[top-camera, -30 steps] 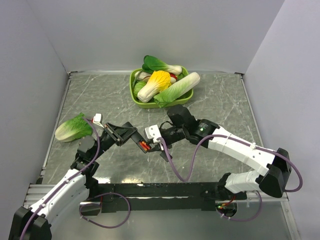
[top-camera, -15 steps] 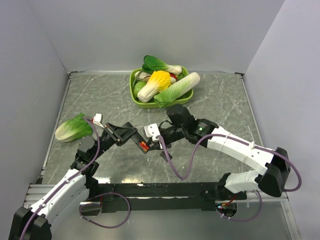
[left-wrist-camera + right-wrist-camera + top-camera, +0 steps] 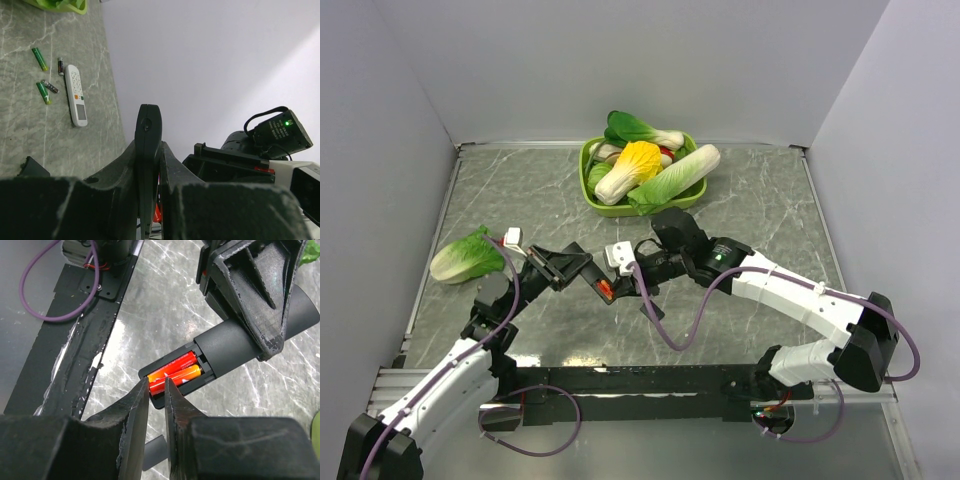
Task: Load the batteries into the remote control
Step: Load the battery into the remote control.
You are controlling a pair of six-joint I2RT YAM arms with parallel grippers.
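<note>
R gripper (image 3: 157, 385): fingers narrow, slim gap w/ nothing seen in it. Tips sit at the open end of the remote control (image 3: 235, 340), at or nearly on the batteries (image 3: 176, 372) — two orange cells side by side in its bay. L gripper (image 3: 148, 165) is clamped on the remote's mid-body, above the table (image 3: 165, 287) and clear of the bay — good hold pt.

Remote prob light, stiff, smooth; could twist in the clamp if pushed hard. Cells small, round, slippery.

R wrist view shows the bay best. L wrist view sees the remote edge-on, plus spare green cells (image 3: 40, 58) & a white remote (image 3: 76, 95) beyond it.
</note>
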